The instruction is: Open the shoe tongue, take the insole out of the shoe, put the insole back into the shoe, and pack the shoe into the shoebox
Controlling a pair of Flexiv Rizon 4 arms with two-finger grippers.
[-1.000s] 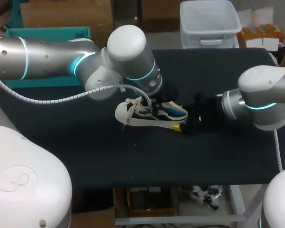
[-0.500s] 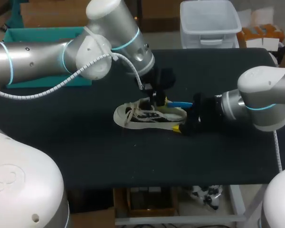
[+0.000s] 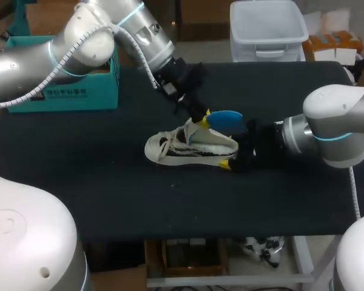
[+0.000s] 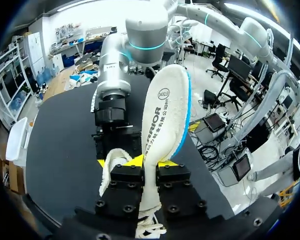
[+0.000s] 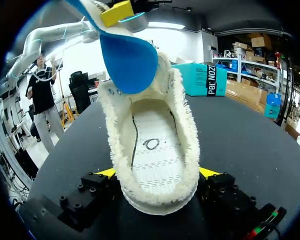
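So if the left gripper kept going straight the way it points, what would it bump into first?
Most likely the shoe, at its heel end, which sits just ahead of the left gripper. The insole it holds sticks out further, so that might touch first. The right gripper is right behind; depth is unclear.

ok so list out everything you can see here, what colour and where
cream-white lace-up shoe with fleecy lining: one, cream-white, on its sole at the table's middle, heel towards the right arm
white and blue insole: one, white with one blue face, out of the shoe, held in the air above its heel end
teal cardboard shoebox: one, teal, far left of the table
black table: one, black, under it all
left arm: one, silver, its left gripper shut on the insole
right arm: one, silver, its right gripper shut on the shoe's heel
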